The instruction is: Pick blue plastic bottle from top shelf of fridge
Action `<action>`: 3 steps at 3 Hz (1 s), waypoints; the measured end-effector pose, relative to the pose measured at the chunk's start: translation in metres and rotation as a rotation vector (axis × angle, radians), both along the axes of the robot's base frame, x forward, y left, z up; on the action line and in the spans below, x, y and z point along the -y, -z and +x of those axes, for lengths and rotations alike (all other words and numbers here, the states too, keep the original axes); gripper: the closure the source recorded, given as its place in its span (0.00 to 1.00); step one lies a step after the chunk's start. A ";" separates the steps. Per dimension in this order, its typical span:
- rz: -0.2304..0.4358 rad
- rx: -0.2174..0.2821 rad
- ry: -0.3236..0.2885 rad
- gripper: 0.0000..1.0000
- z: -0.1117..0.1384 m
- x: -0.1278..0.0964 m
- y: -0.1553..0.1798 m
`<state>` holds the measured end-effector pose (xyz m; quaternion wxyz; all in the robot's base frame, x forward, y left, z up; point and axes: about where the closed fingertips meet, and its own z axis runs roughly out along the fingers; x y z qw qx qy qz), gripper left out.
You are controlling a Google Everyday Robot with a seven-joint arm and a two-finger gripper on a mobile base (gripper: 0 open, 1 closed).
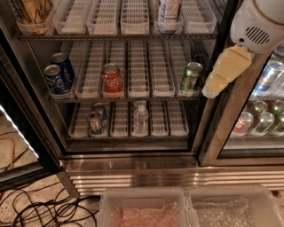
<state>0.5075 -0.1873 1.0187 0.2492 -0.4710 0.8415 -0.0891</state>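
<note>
The blue plastic bottle [169,9], pale blue with a white label, stands in a white lane tray on the top shelf [133,24] of the fridge [133,170], right of centre; its top is cut off by the frame edge. My gripper [215,86], pale yellow under the white arm [259,22], hangs in front of the dark door post at the right. It is lower than the bottle, to its right, and apart from it.
The middle shelf holds two blue cans [57,76], a red can [112,80] and a green can [191,76]. A small clear water bottle [140,119] and small cans [95,119] sit lower. The right glass door [262,115] is closed. Cables [40,208] and clear bins [177,208] are on the floor.
</note>
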 end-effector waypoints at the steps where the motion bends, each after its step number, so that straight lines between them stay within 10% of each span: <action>1: -0.015 0.020 -0.010 0.00 -0.001 -0.005 -0.002; 3: 0.168 0.112 0.171 0.00 0.032 -0.027 -0.011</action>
